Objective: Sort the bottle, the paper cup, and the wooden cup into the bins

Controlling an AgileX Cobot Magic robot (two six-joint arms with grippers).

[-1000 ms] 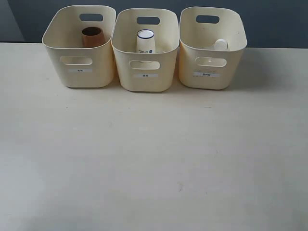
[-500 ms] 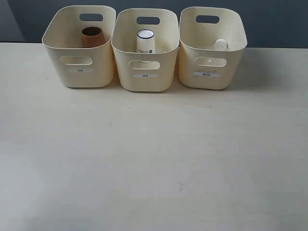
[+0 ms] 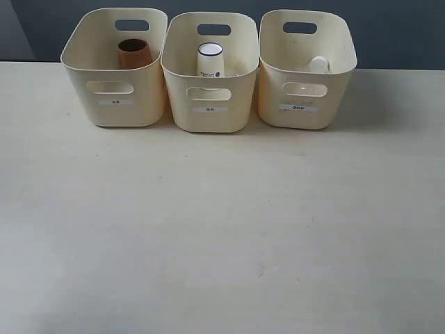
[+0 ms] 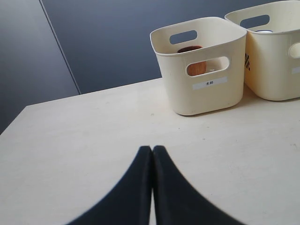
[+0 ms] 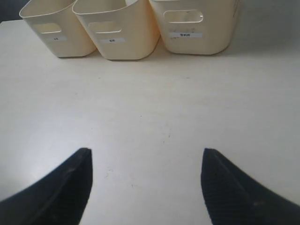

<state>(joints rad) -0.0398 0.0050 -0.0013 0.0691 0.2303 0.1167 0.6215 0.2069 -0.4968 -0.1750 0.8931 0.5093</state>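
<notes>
Three cream bins stand in a row at the back of the table. The left bin (image 3: 115,76) holds the brown wooden cup (image 3: 133,53), which also shows through the handle cut-out (image 4: 197,68) in the left wrist view. Inside the middle bin (image 3: 211,90) the white paper cup (image 3: 210,60) stands upside down. In the right bin (image 3: 306,83) only the bottle's white cap (image 3: 318,65) shows. My left gripper (image 4: 152,149) is shut with nothing in it, well short of the bins. My right gripper (image 5: 146,152) is open and empty over bare table. Neither gripper shows in the exterior view.
The pale table (image 3: 222,229) stretches in front of the bins. A dark wall (image 3: 389,28) rises behind them. The bins' front labels (image 5: 186,34) face the arms.
</notes>
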